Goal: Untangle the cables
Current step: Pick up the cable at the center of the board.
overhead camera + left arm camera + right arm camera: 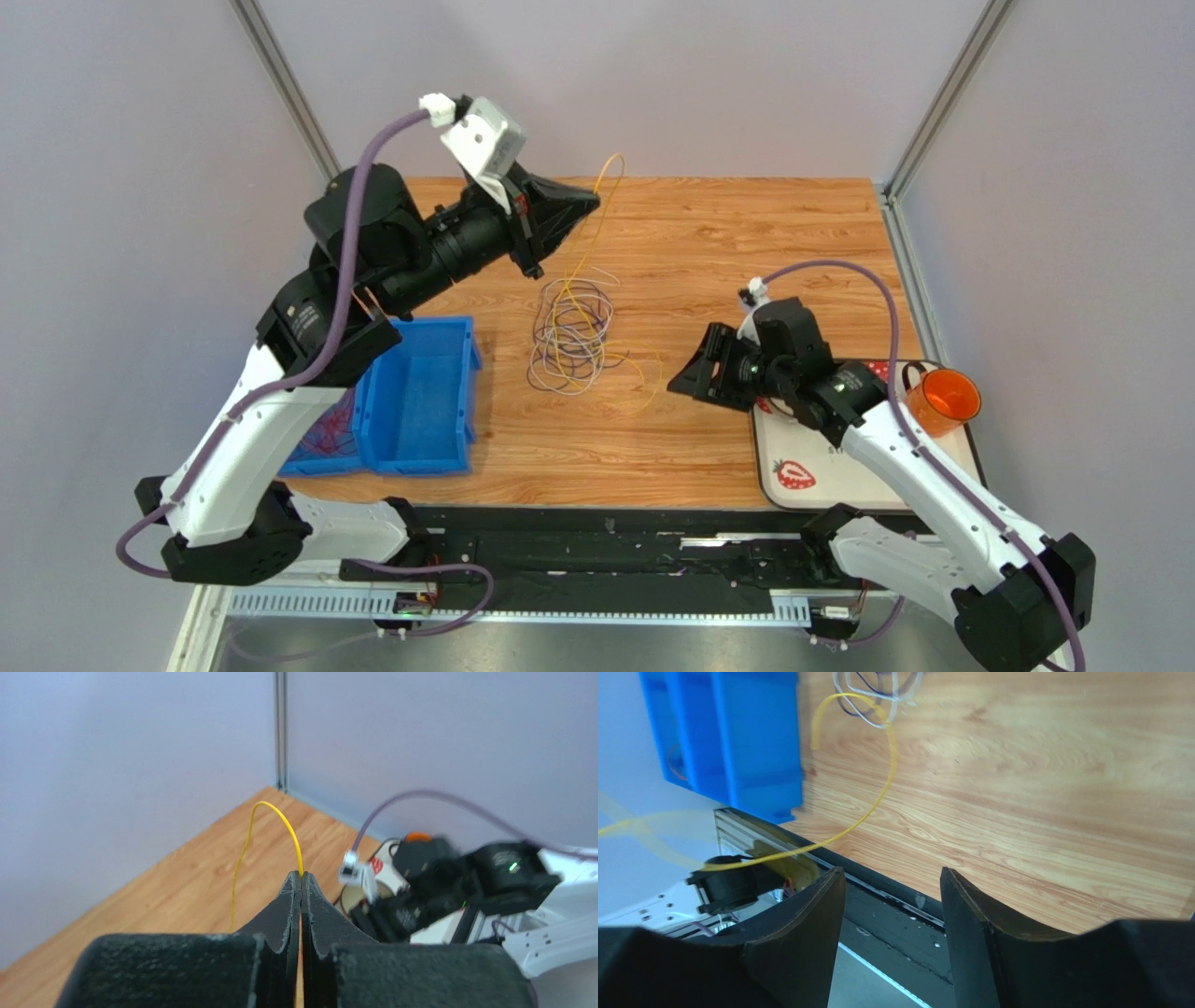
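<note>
Cables (572,333) lie in one loose tangle at the middle of the desk (786,238), between the two arms. Above its far side the left gripper (586,203) has its jaws clenched on a yellow wire (277,815) that runs down into the heap, its length pointing up and away. The right gripper (697,375), jaws released and empty, hovers just right of the tangle and looks the nearer one to pin it.

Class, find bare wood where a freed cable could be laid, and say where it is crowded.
Bare: the far right of the table, behind the right end effector, and the near strip between blue bin and white mat. Crowded: the middle, under the cables, and the right corner with mat and orange cup.
</note>
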